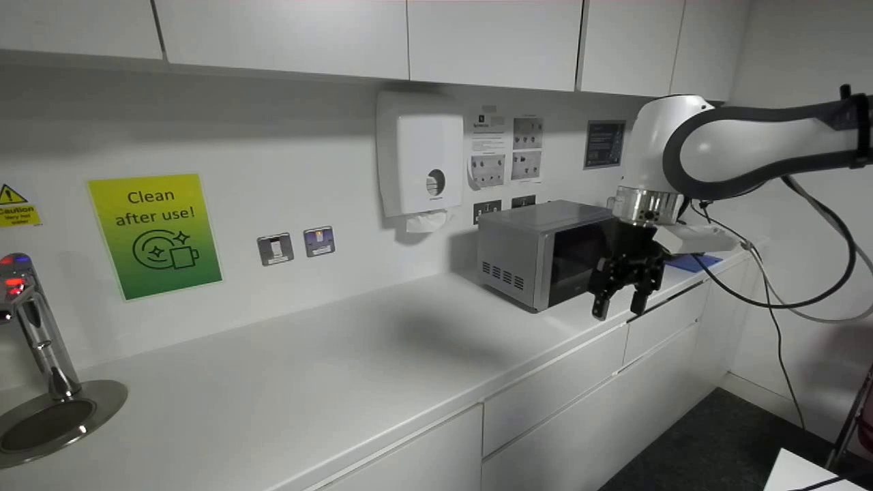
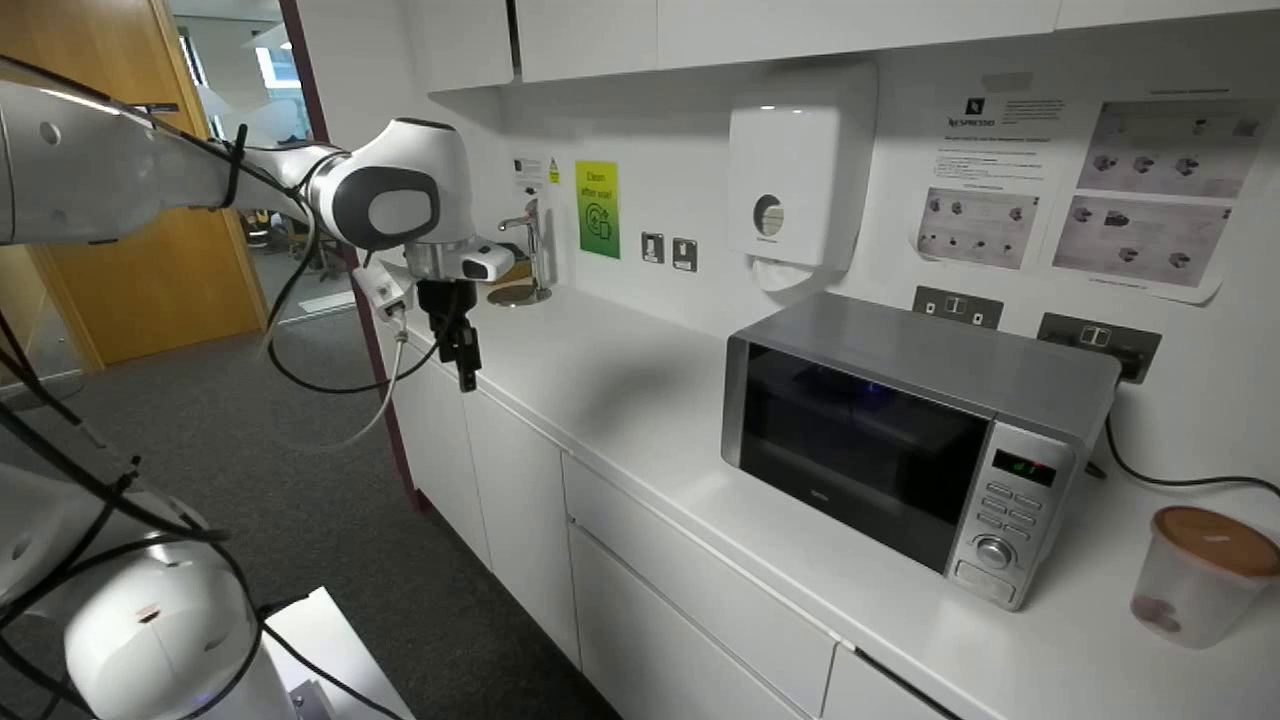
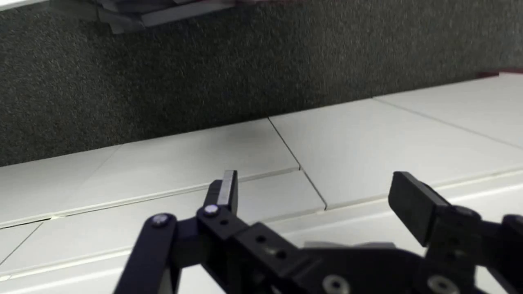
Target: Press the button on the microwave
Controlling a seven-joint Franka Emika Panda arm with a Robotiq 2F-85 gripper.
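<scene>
The silver-grey microwave [image 1: 518, 249] stands on the counter with its door shut. In an exterior view its dark glass window [image 2: 860, 440] faces the robot's side. Its control strip has a lit green display [image 2: 1024, 467], several small buttons [image 2: 1010, 510], a round knob [image 2: 994, 552] and a rectangular button [image 2: 985, 580] at the bottom. In an exterior view the arm hides part of the microwave's front. My gripper [image 1: 619, 308] is open and empty, pointing down near the counter's front edge, apart from the microwave. It also shows in the wrist view [image 3: 314, 179]. The microwave is out of the wrist view.
The white counter [image 1: 307, 382] runs along the wall above drawers [image 2: 690, 600]. A clear container with a brown lid [image 2: 1200, 575] stands beside the microwave. A white dispenser [image 2: 800, 170] hangs on the wall. A tap [image 1: 48, 334] stands at the far end. Cables [image 2: 330, 385] hang from the arm.
</scene>
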